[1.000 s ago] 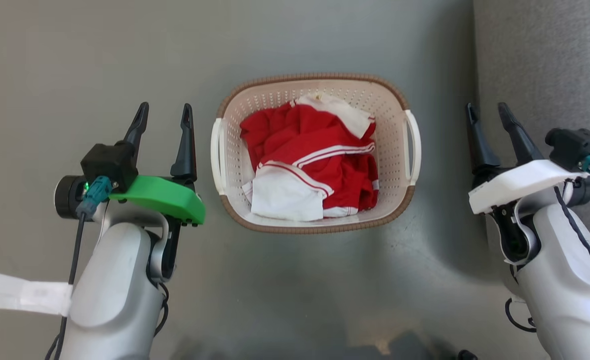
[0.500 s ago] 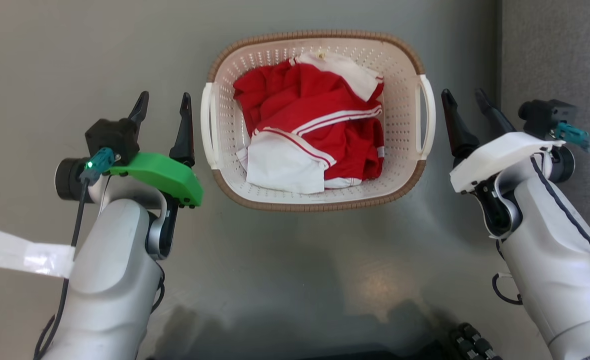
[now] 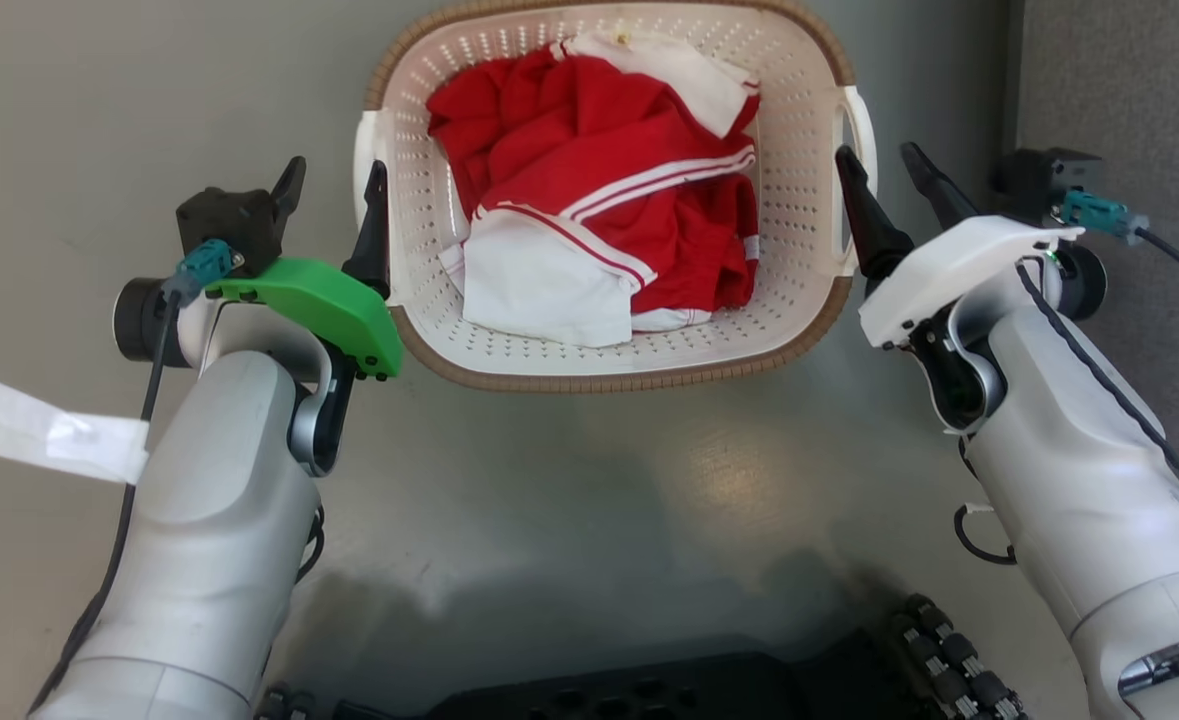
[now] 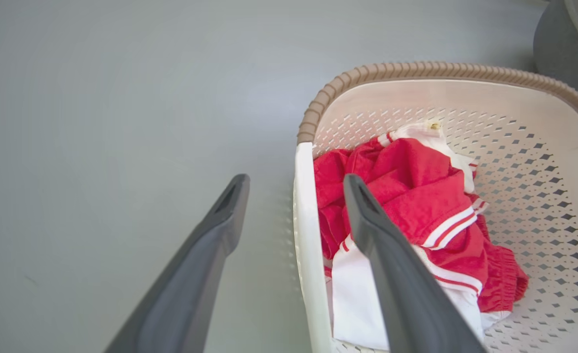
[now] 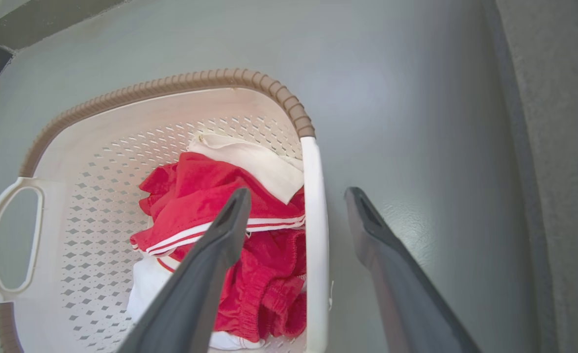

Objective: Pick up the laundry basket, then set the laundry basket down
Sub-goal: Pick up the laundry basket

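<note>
Head view sets the cream perforated plastic laundry basket [image 3: 809, 250], brown woven-look rim, on the grey floor [image 3: 589, 500] between our arms, with red-and-white clothes [image 3: 609, 200] heaped inside. Our left gripper [image 3: 337, 170] spreads its jaws wide astride the white left handle [image 4: 304, 206], one finger over the inside and one outside. Our right gripper [image 3: 877, 152] straddles the right handle [image 5: 313, 206] likewise, jaws wide.

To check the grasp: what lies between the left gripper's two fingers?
The white side handle of the laundry basket, seen in the left wrist view: the open left gripper straddles it, one finger on either side.
</note>
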### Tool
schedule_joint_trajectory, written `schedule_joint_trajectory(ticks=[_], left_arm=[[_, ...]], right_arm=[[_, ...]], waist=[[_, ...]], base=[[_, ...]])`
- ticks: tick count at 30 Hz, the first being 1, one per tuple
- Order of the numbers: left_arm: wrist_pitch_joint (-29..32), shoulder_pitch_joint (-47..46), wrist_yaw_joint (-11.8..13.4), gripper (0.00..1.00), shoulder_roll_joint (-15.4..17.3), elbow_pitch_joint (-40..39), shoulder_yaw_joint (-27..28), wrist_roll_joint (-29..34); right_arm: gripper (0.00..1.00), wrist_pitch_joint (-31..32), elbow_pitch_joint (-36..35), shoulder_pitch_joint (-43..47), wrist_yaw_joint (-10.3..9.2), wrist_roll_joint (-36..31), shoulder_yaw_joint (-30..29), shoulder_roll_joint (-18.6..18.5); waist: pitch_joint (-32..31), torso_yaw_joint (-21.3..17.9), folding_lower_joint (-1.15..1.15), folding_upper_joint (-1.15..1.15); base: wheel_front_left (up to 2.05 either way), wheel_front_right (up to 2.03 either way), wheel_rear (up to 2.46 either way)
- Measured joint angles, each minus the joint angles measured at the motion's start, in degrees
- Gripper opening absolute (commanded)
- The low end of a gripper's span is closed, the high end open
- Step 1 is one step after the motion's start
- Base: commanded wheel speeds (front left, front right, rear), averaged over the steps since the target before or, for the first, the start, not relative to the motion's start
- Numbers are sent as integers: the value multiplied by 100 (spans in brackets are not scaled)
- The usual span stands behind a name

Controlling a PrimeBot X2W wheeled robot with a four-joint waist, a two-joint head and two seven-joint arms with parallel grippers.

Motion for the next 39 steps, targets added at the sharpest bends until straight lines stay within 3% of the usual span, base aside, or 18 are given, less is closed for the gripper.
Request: schedule_joint_trajectory(ticks=[18, 19, 21, 22, 23, 24, 25, 39], left_arm=[[125, -631, -200, 100, -2, 881, -201, -369], [125, -634, -201, 92, -2, 918, -223, -391], [126, -651, -230, 73, -2, 1001, -261, -493], [125, -663, -245, 52, -2, 1038, -276, -534], [125, -680, -246, 42, -2, 1066, -287, -564], [125, -704, -250, 25, -2, 1092, -301, -580], [125, -739, -252, 0, -2, 1120, -323, -601], [115, -899, -353, 0, -35, 1464, -543, -856]], right_arm=[[100, -53, 576, -594, 0, 339, 459, 120], [100, -53, 610, -605, 0, 359, 485, 126], [85, -58, 666, -630, 0, 397, 526, 135], [63, -59, 694, -654, 0, 406, 545, 140], [45, -59, 714, -684, 0, 419, 561, 144], [29, -60, 727, -712, 0, 445, 576, 148], [0, -73, 742, -739, 0, 454, 598, 153], [0, -148, 988, -863, -3, 724, 926, 213]], waist=[[582, -248, 0, 0], [593, -255, 0, 0], [610, -264, 0, 0], [617, -266, 0, 0], [623, -268, 0, 0], [628, -270, 0, 0], [632, -271, 0, 0], [506, -289, 0, 0]], base=[[0, 0, 0], [0, 0, 0], [0, 0, 0], [0, 0, 0], [0, 0, 0], [0, 0, 0], [0, 0, 0], [0, 0, 0]])
